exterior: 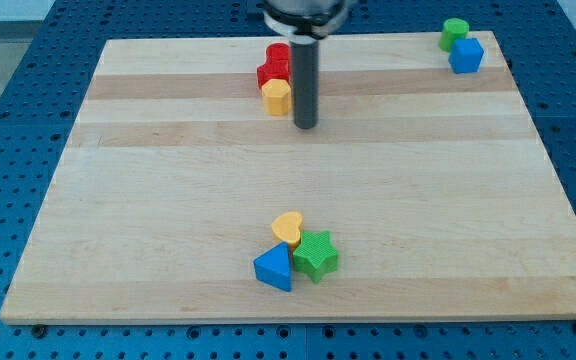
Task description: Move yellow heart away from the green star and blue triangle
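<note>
The yellow heart (287, 228) lies near the board's bottom centre. It touches the green star (316, 255) at its lower right and the blue triangle (275, 268) just below it. The three form a tight cluster. My tip (305, 126) rests on the board near the view's top centre, far above the cluster and just right of a yellow block (276, 97).
A red block (274, 65) sits above the yellow block near the top edge. A green cylinder (454, 32) and a blue cube (465, 55) sit in the board's top right corner. The wooden board (118, 200) lies on a blue perforated table.
</note>
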